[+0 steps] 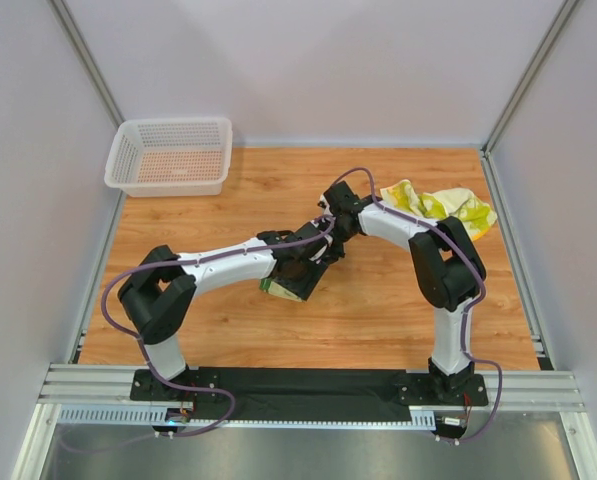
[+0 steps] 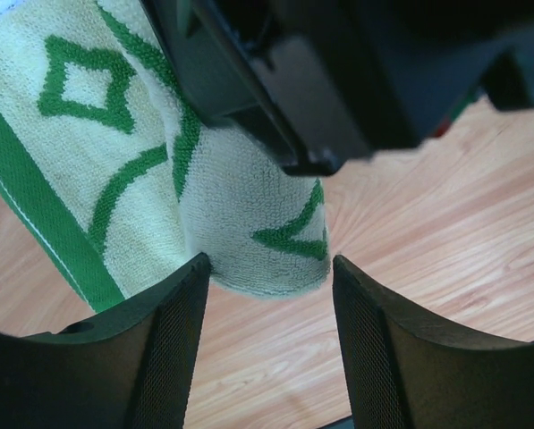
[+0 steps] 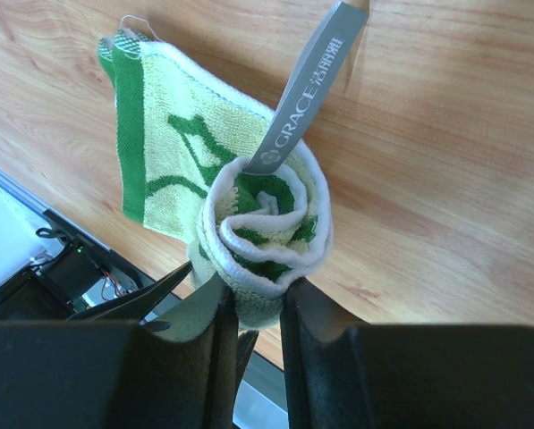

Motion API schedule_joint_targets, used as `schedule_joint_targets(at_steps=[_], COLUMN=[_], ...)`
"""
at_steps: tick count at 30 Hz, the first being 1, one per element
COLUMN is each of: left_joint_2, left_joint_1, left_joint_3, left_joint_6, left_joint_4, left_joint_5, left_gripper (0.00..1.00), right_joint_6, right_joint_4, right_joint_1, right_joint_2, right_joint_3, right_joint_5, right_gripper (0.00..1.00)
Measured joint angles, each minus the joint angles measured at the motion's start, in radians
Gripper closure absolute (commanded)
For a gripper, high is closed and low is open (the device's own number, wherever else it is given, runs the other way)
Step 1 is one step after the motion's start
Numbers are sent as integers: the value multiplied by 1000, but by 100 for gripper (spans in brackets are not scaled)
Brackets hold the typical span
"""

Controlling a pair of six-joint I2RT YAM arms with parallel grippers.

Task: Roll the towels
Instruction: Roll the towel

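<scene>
a looped-terry towel (image 3: 173, 143), half rolled into a spiral, is pinched by the right gripper (image 3: 251, 304) mid wooden table (image 1: 378, 300); the left gripper (image 2: 268, 268) is spread wide around its hanging edge.

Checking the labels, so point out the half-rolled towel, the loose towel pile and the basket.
half-rolled towel (image 3: 265, 228): right wrist view, spiral end.
loose towel pile (image 1: 448, 205): top external view, crumpled middle.
basket (image 1: 168, 186): top external view, front wall.

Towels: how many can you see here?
2 for sure: a half-rolled towel pinched in the right gripper mid-table; a crumpled heap far right, perhaps hiding more.
</scene>
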Motion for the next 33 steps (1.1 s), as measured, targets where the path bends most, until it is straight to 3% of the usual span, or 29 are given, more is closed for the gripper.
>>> schedule_joint_targets(at_steps=[12,18,21,23,27,29,33], left_joint_2=[42,79,84,85,85,85,66], left_joint_1=[-2,-17,-22,-24,-26,-26,-24], left_joint_3=[24,34,31,26,25,25,10], left_joint_6=[-4,-5,-4,-2,8,16,24], left_joint_4=[9,13,20,26,27,27,30], left_joint_5=[2,-35,-51,-61,-63,-60,-36], left_gripper=[35,41,52,70,96,100,100], right_joint_6=[42,77,91,97,101,101,96], right_joint_4=[-4,-2,10,17,31,35,31], right_joint_1=[-6,-18,-20,-21,-23,-26,-48], right_joint_2=[19,49,50,50,50,50,48], right_joint_3=[0,-4,-15,-21,-28,-32,-48], right_joint_5=[-7,-41,-55,-62,-77,-84,-105], right_gripper=[89,90,90,90,88,82,59])
